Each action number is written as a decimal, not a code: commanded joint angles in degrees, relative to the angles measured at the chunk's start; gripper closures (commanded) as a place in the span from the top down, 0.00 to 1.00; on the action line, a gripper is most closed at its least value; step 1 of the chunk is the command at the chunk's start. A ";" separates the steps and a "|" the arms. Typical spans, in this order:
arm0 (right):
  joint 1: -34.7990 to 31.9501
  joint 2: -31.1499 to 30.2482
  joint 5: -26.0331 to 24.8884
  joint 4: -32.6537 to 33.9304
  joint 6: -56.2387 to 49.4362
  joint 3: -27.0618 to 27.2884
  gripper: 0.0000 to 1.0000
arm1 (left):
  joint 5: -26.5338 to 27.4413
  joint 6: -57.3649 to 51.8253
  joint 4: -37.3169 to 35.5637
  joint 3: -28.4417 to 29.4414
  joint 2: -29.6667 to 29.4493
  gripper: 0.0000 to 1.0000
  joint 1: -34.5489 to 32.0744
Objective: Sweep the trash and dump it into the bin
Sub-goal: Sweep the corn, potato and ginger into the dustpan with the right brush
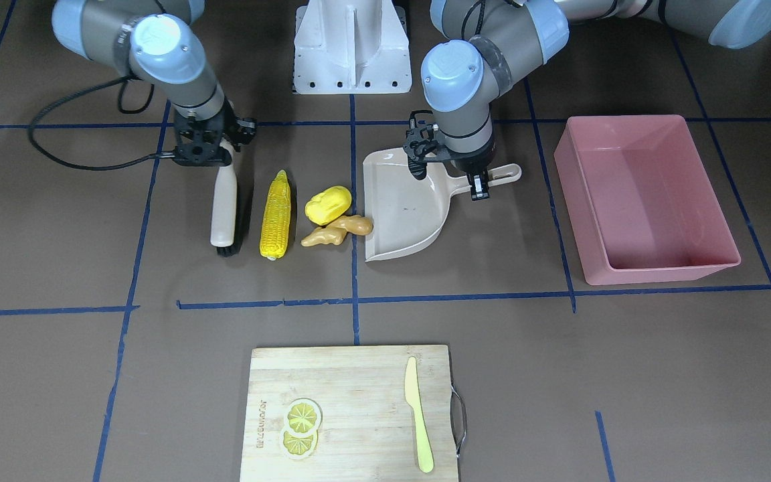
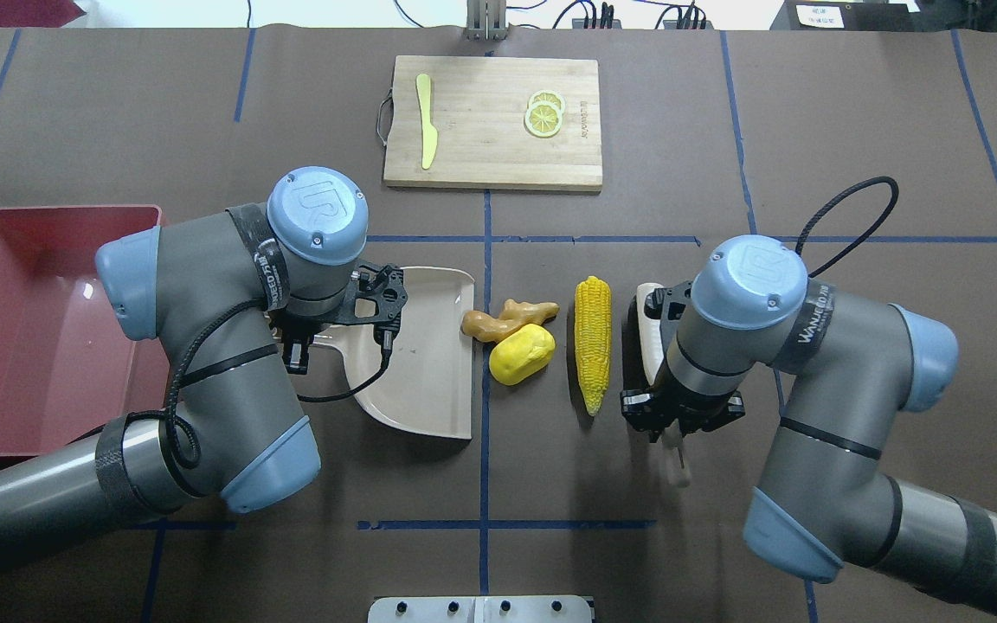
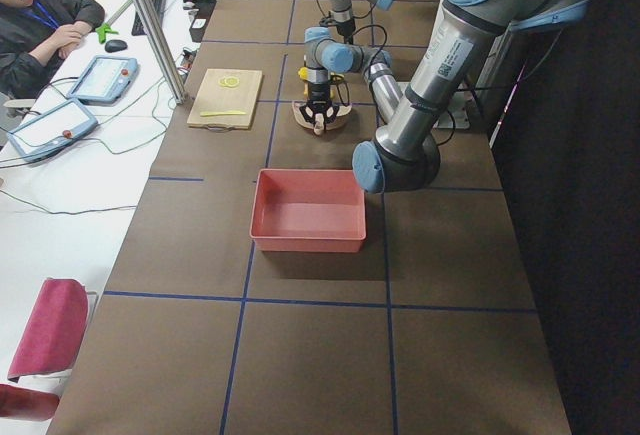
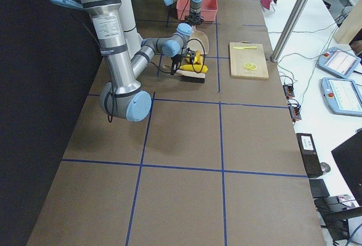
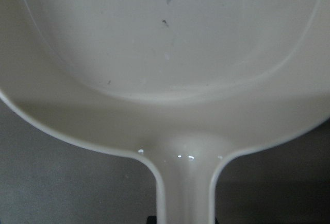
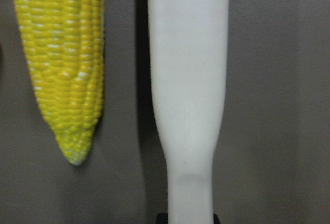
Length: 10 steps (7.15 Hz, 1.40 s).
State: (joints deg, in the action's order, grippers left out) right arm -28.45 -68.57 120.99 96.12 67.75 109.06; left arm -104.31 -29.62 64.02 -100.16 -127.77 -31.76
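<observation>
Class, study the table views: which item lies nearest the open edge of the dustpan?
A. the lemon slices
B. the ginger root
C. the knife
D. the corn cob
B: the ginger root lies right at the open edge of the dustpan. The yellow lump is just beside it, and the corn cob is farther off, next to the brush.

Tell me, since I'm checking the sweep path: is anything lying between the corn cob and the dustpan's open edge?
Only other trash. The rounded yellow lump and the ginger root lie between the corn cob and the dustpan, with the ginger's end at the pan's lip. Nothing else shows there. The brush lies on the cob's far side.
</observation>
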 commanded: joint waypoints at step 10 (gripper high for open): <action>4.01 15.05 -0.31 -0.50 5.56 -8.25 0.00 | -0.28 1.58 1.54 11.74 -10.30 0.02 1.70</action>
State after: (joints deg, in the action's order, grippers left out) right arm -24.48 -54.17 120.60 95.68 73.34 100.98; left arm -104.54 -28.31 64.65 -88.52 -138.13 -30.29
